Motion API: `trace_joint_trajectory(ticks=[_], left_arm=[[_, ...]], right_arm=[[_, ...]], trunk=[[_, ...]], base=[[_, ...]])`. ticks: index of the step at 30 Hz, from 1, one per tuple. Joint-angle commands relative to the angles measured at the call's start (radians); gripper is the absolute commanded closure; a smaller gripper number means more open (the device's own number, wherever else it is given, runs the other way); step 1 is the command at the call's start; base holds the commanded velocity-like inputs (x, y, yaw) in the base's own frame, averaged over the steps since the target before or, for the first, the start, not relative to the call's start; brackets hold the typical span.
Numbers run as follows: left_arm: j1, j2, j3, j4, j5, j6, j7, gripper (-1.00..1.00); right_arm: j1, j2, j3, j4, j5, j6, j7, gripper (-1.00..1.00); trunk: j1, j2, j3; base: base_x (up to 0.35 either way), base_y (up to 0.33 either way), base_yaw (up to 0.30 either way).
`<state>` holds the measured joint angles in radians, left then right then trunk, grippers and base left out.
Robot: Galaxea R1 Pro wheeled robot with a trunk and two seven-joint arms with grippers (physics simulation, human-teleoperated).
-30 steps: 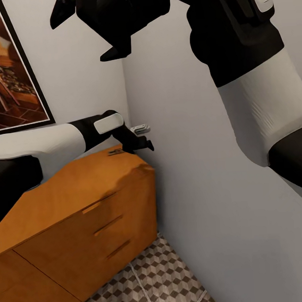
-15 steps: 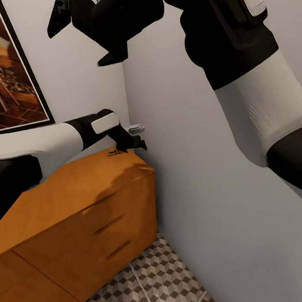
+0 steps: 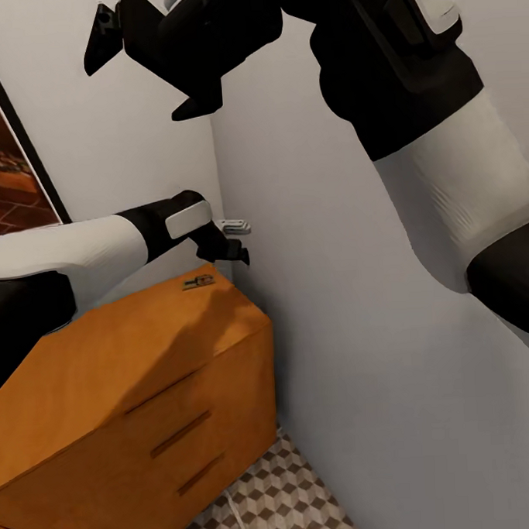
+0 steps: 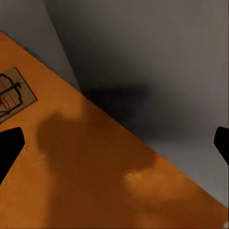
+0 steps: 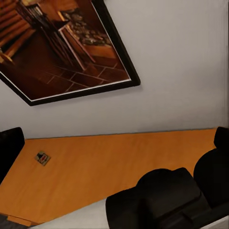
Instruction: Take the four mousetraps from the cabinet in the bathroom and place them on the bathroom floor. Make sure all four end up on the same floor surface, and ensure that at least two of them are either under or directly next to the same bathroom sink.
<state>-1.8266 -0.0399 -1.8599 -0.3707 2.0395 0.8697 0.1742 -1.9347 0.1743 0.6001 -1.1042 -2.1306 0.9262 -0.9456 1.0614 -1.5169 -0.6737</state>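
Observation:
One mousetrap [image 3: 197,282] lies flat on the cabinet [image 3: 145,348] top, close to its far corner by the wall. My left gripper [image 3: 237,250] hovers a little above and beyond it, over the corner, open and empty. In the left wrist view the mousetrap [image 4: 12,93] sits off to one side of the open gripper [image 4: 114,145], outside the gap. My right gripper [image 3: 150,73] is raised high above, open and empty. The right wrist view looks down on another mousetrap [image 5: 43,157] and the cabinet top [image 5: 119,162]. The other two mousetraps are out of view.
Two grey walls meet in a corner right behind the cabinet [image 3: 217,166]. A framed picture [image 3: 7,169] hangs on the left wall. The cube-patterned bathroom floor [image 3: 269,505] shows below the drawer fronts. My left forearm [image 5: 157,200] crosses the right wrist view.
The head view has shifted, so the picture slid left and the cabinet sank. My left gripper has risen off the mousetrap, which stays on the cabinet top.

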Motion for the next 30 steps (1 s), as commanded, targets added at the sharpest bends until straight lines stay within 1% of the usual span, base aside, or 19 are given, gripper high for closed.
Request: trace_joint_trajectory(ticks=[1,5,10,14,21,30], left_arm=[[-0.003,-0.001,-0.004,0.0,0.006,0.001,0.007,-1.0],[-0.014,-0.001,-0.004,0.001,0.001,0.02,0.007,-1.0],[-0.037,0.004,-0.004,0.005,0.0,0.086,0.008,-1.0],[-0.054,0.006,-0.004,0.005,-0.001,0.113,0.008,-1.0],[-0.073,0.006,-0.006,0.006,-0.004,0.129,0.008,-1.0],[-0.081,0.001,-0.007,-0.011,-0.006,0.139,0.007,-1.0]], right_arm=[[-0.001,0.0,0.002,0.0,-0.007,0.001,-0.01,-1.0],[-0.001,0.0,0.005,0.001,0.002,0.0,-0.01,-1.0],[-0.001,0.0,0.007,0.001,0.015,0.0,-0.009,-1.0],[-0.001,0.0,0.007,0.001,0.019,-0.001,-0.009,-1.0],[-0.001,0.0,0.007,0.001,0.022,-0.001,-0.009,-1.0],[-0.001,0.0,0.01,0.001,0.023,-0.001,-0.009,-1.0]], trunk=[[0.001,0.0,-0.001],[0.001,0.0,-0.001],[0.001,0.0,-0.001],[0.001,0.0,-0.001],[0.001,0.0,-0.001],[0.001,0.0,-0.001]], base=[[0.211,0.0,0.0],[0.125,0.0,0.0],[0.047,0.0,0.0],[0.017,0.0,0.0],[0.005,0.0,0.0],[0.001,0.0,0.0]])
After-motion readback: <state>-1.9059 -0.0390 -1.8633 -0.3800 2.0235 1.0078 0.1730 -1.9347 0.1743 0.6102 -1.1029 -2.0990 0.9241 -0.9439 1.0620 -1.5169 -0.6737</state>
